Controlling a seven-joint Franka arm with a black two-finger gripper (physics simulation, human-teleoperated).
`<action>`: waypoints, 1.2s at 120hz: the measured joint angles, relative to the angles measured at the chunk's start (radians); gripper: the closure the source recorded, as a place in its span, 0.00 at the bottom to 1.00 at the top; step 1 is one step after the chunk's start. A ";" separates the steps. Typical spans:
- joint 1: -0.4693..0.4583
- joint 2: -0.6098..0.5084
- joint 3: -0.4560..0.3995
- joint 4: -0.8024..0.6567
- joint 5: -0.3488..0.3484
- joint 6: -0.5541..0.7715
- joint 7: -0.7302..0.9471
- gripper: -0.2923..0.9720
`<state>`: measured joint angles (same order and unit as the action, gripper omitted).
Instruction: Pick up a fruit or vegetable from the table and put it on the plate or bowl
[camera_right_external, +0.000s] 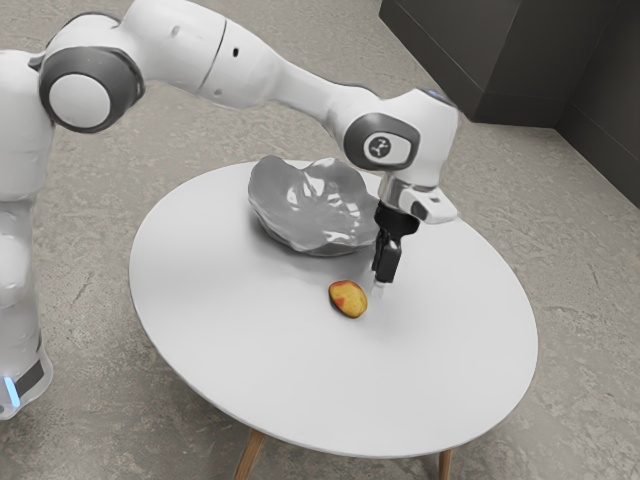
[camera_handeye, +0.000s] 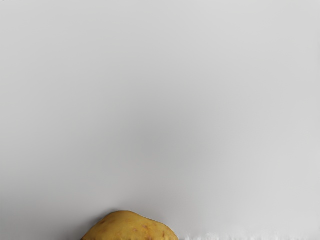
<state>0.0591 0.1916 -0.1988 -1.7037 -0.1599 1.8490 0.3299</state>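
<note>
Lying on table (camera_right_external: 230, 350), yellow-red fruit (camera_right_external: 348, 299) near bowl (camera_right_external: 300, 200), not touching.

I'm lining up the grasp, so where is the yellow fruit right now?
In the exterior view the yellow fruit lies on the white table, nearer the camera than the grey bowl and just to that view's left of the gripper.

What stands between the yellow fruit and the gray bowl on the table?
Nothing visible. Bare table lies between the yellow fruit and the gray bowl. The gripper hangs close beside the fruit, on the exterior view's right, off that path.
</note>
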 joint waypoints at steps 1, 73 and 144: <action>0.000 -0.003 0.000 -0.005 0.000 0.005 0.003 0.23; 0.001 -0.061 0.006 -0.181 0.058 0.089 0.149 0.23; 0.001 -0.042 0.006 -0.187 0.076 0.071 0.216 0.23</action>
<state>0.0603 0.1493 -0.1930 -1.8903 -0.0841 1.9205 0.5458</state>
